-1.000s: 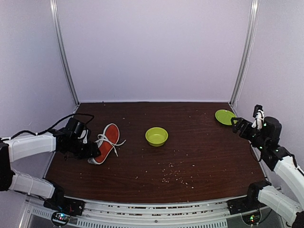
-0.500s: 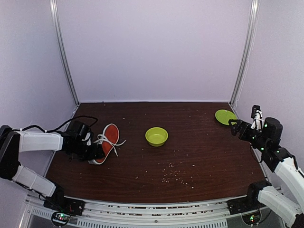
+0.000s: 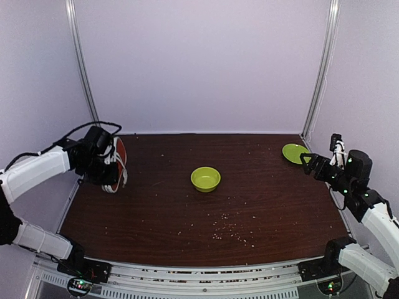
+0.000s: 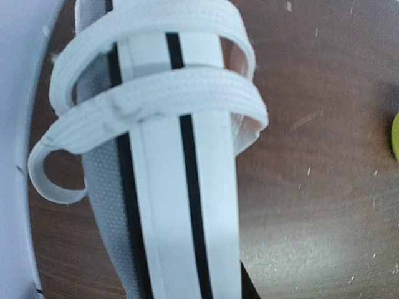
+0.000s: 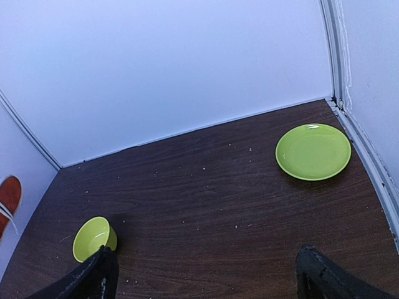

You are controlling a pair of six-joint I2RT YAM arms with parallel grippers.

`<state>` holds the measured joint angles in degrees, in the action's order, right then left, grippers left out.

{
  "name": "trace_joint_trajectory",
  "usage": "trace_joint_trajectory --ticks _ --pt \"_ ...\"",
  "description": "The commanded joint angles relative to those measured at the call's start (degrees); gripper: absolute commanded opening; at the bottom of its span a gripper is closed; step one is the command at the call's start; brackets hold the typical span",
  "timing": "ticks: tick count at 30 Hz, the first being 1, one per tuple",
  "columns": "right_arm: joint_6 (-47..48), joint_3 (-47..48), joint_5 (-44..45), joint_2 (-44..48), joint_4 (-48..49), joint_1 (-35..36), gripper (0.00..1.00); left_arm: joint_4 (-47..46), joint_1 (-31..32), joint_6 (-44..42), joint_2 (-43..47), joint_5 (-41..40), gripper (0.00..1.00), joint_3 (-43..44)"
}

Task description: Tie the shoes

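The shoe (image 3: 116, 163) is off the table at the far left, tipped on its side with the red-orange sole facing the camera. My left gripper (image 3: 100, 171) is shut on it from the left. In the left wrist view the shoe's white rubber rim (image 4: 181, 205) with black stripes and grey canvas fills the frame, and white laces (image 4: 156, 99) loop across it; my own fingers are almost wholly hidden behind it. My right gripper (image 3: 310, 163) hangs open at the far right, with nothing between its fingertips (image 5: 206, 274). A sliver of the shoe (image 5: 9, 196) shows at the right wrist view's left edge.
A green bowl (image 3: 205, 179) (image 5: 93, 237) stands mid-table. A green plate (image 3: 294, 152) (image 5: 313, 151) lies at the back right corner. Crumbs (image 3: 227, 233) are scattered over the dark wooden table (image 3: 187, 212). White walls close in the left, back and right sides.
My left gripper closed on the shoe and lifted it up and back toward the left wall; the shoe lay on the table before. The right arm barely moved.
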<state>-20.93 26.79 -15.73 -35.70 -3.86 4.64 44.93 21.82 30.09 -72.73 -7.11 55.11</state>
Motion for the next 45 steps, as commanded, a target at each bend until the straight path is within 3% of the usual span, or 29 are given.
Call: trace_joint_trajectory --ticks 1,4,11,17,25,28,31,34,38,42,45 --pt "1.7 1.2 -0.4 -0.7 0.3 0.4 1.00 14.8 0.3 -8.0 -0.4 -19.5 0.00 18.2" --pt "1.7 0.6 -0.2 -1.5 1.0 0.4 1.00 20.2 6.1 -9.1 -5.6 -24.8 0.00 25.4" --pt "1.0 0.3 -2.0 -3.8 3.1 0.4 1.00 27.5 22.8 -6.6 -17.4 -26.9 0.00 36.5" --pt "0.9 0.2 -2.5 -4.0 3.5 0.4 0.99 37.8 27.0 3.3 -23.6 -31.6 0.00 29.1" --pt "1.6 0.9 -3.1 -5.3 2.1 1.1 1.00 31.8 35.5 4.1 -28.7 -22.7 0.00 25.7" --pt "1.7 1.1 -3.1 -5.4 1.8 1.8 0.99 29.9 37.8 3.0 -32.1 -18.3 0.12 26.1" --pt "1.9 1.3 -2.9 -5.5 1.5 2.2 0.99 29.0 39.9 2.2 -34.0 -15.1 0.36 26.8" --pt "1.8 1.7 -2.8 -6.2 1.5 2.4 1.00 27.3 41.6 1.5 -34.3 -11.6 0.43 26.4" --pt "2.1 3.0 -1.8 -6.9 0.8 4.2 1.00 25.3 42.7 0.9 -33.2 -7.7 0.69 25.1" --pt "4.1 5.8 1.9 -8.0 -1.8 9.9 1.00 21.6 42.6 0.3 -28.6 -4.4 0.82 25.5" --pt "4.0 7.6 2.7 -10.0 -1.8 16.8 1.00 18.9 41.4 -1.1 -25.1 0.2 0.86 26.9"
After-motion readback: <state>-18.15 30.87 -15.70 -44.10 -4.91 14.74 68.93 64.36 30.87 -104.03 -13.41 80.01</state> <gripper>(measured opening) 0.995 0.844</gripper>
